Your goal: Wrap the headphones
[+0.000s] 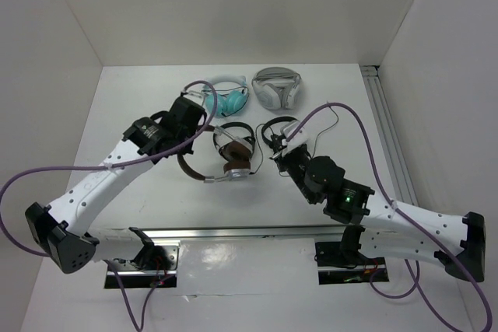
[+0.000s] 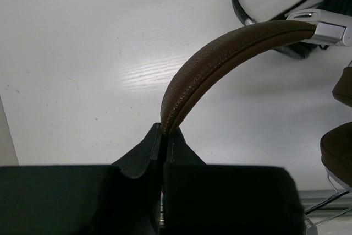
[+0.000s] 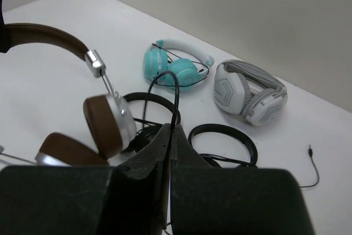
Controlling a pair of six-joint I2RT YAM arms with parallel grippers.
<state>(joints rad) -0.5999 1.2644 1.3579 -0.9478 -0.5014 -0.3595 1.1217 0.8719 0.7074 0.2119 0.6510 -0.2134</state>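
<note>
The left end effector (image 2: 164,136) is closed narrow on the headband (image 2: 220,53) of the brown-leather on-ear headphones with brown ear pads and silver metal cups (image 1: 233,162). The band is clamped edge-on between the two black fingers, and from there it arches up and away to the right over the white counter (image 2: 82,53). The two ear cups sit to the right of this end effector, and just ahead and to the left of the right end effector (image 3: 169,136). The right end effector is closed narrow on the thin black cable (image 3: 175,103). The cable rises from between its fingers and loops forward. Whether the cups rest on the counter cannot be told. Just beyond the right end effector's fingertips lie two all-black headphone pairs, one behind the cups (image 3: 148,96) and one to the right (image 3: 220,127). Farther ahead lie a teal and white pair (image 3: 176,69) and, to its right, a white-grey pair (image 3: 242,89).
</note>
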